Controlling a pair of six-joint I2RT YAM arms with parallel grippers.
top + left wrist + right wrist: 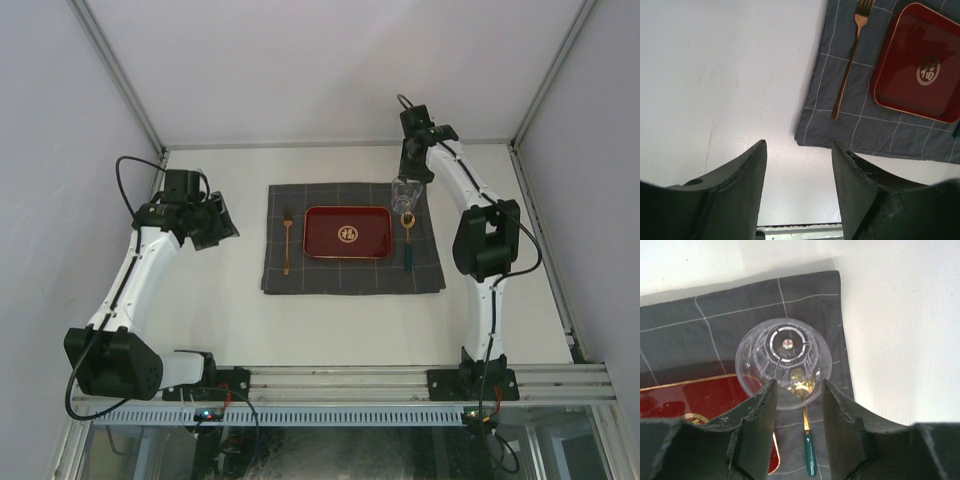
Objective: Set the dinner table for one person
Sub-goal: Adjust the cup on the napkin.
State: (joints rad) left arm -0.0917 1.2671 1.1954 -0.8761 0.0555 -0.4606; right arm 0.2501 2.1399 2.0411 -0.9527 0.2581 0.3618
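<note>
Hovering above the glass (783, 352), the right hand (798, 386) stood released, like the left hand (799, 145); the glass looked fragile and slippery, best gripped mid-wall.

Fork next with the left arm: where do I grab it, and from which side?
Grip the fork mid-handle, straight from above, left tool closing across its narrow width. It lies flat on the cloth, tines toward the far edge, clear of the tray, so a side approach probably would not get under it.
</note>
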